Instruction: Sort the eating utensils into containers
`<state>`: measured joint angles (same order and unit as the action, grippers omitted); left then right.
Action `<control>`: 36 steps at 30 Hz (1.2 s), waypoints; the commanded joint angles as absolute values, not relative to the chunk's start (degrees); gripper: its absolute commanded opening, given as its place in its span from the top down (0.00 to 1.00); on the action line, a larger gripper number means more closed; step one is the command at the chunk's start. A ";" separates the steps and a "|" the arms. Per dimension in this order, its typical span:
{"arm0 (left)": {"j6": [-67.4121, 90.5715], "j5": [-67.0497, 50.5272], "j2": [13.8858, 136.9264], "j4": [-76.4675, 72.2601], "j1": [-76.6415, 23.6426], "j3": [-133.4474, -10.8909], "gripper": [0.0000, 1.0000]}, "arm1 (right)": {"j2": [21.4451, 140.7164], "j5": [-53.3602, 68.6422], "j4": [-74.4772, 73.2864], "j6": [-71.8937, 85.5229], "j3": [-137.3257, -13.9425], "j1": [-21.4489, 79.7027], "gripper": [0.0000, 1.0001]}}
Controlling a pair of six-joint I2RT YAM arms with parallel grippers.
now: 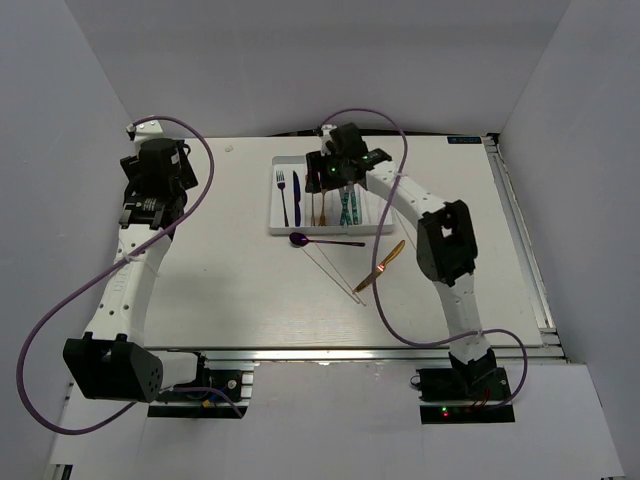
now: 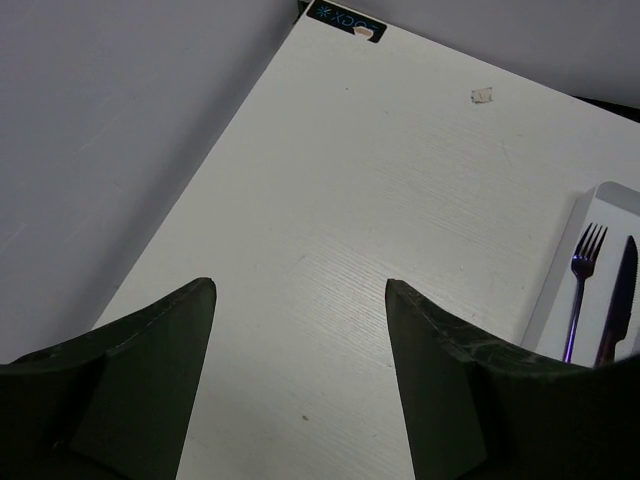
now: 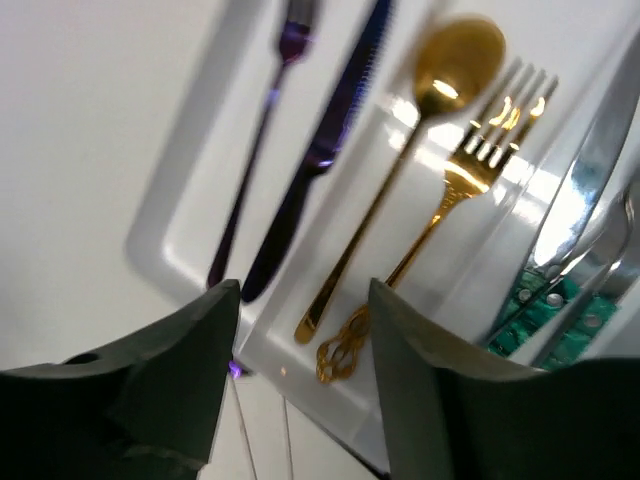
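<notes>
Utensils not yet sorted lie loose mid-table, just off the tray's near rim. A purple spoon (image 1: 325,241) runs along that rim, thin white chopsticks (image 1: 335,272) slant from beside its bowl toward the near edge, and a gold knife (image 1: 381,267) lies to their right.

The tray (image 1: 376,205) sits toward the far edge. A purple fork (image 3: 255,150) and purple knife (image 3: 320,150) seem to share one compartment, with a gold spoon (image 3: 400,150) and gold fork (image 3: 470,170) next, then teal-handled pieces (image 3: 560,290).

The right gripper (image 3: 300,290) hovers over the tray's middle, jaws wide and empty. For the purple spoon, straddle the slim handle crosswise and pinch low. The chopsticks may touch it and drag along.

The right arm's purple cable (image 1: 420,344) sags near the knife. The left gripper (image 2: 300,285), open and empty, hangs by the far-left corner.
</notes>
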<state>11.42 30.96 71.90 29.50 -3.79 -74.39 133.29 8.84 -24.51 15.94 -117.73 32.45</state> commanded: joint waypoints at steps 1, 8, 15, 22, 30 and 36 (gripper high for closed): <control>10.81 27.35 69.87 28.83 -3.34 -75.06 0.20 | 118.08 16.95 -23.11 0.05 -115.50 33.22 0.38; 3.70 7.85 69.17 31.03 -3.34 -75.50 0.11 | 100.74 24.70 -40.75 -55.31 -95.91 30.85 0.17; 1.23 -9.84 68.11 31.46 -3.34 -74.36 0.08 | 95.62 20.92 -58.42 -98.06 -84.11 25.76 0.31; 2.37 -7.82 69.87 31.82 -3.34 -74.18 0.08 | 104.14 17.14 -61.61 -106.52 -87.01 25.40 0.32; 3.43 -5.01 70.14 31.90 -3.34 -72.95 0.08 | 106.08 13.28 -55.37 -114.34 -80.25 24.96 0.44; 3.08 -4.13 71.10 31.90 -3.34 -73.65 0.08 | 108.89 11.08 -54.14 -114.78 -79.72 24.52 0.50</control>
<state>2.94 -5.04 70.83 31.77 -3.49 -73.43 107.72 12.64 -54.85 -111.83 -79.96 25.08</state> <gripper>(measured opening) 0.915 0.502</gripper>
